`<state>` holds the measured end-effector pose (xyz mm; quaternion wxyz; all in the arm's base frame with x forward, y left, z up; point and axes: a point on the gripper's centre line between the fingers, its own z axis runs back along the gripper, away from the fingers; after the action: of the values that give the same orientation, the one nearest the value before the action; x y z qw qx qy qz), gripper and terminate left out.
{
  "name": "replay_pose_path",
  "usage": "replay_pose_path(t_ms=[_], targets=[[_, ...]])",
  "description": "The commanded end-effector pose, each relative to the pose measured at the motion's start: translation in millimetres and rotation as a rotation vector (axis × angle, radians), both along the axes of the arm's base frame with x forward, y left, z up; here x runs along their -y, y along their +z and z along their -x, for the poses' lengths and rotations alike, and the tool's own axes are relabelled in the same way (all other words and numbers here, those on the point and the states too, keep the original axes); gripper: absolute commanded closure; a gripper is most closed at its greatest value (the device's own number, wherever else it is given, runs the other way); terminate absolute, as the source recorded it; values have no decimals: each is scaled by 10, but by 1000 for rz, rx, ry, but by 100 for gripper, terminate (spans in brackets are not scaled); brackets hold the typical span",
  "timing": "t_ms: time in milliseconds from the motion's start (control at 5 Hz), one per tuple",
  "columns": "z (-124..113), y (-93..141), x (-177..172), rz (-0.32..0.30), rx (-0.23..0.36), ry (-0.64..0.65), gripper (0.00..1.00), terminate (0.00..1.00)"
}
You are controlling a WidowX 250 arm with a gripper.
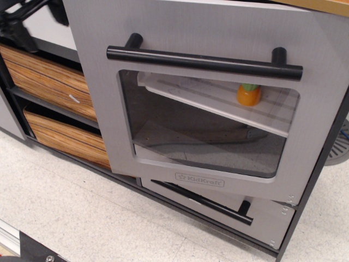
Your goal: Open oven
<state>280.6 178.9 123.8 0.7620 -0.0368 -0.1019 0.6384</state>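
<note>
The toy oven with its large brushed-grey door [207, 98] fills the middle of the view. A long black bar handle [204, 61] runs across the door above a big clear rounded window [207, 123], and a small embossed "KidKraft" logo [199, 179] sits below the window. The door's lower edge overlaps the unit's front, standing a little proud of it.

Through the window, a white inner shelf [218, 98] slopes across the oven, and a small orange object with a green top [248, 94] stands on it toward the right.

Just below the oven is a shorter windowless grey drawer front [256, 213] with its own black bar handle [204, 201]. Left of the oven, two wood-grain drawers [52, 76] are stacked in a black frame.

The black hand [24, 22] is at the top left corner, well apart from the oven's handle and touching nothing visible. It is blurred and partly cut off, but it is open.

A pale speckled floor [82, 207] lies under the unit.
</note>
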Motion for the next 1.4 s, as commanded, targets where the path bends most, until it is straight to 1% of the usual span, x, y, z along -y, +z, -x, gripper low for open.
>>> replay_pose_path(t_ms=[0, 200, 400, 600, 800, 1000, 1200], targets=[[493, 166, -100, -106, -86, -214, 0, 0], [733, 156, -181, -128, -154, -320, 0, 0], [980, 79, -203, -132, -231, -433, 0, 0], [1126, 20, -62, -135, -244, -604, 0, 0], [1179, 41, 114, -141, -204, -698, 0, 0], [1010, 68, 99, -148, -155, -551, 0, 0], [1069, -53, 572, -40, -193, -700, 0, 0]])
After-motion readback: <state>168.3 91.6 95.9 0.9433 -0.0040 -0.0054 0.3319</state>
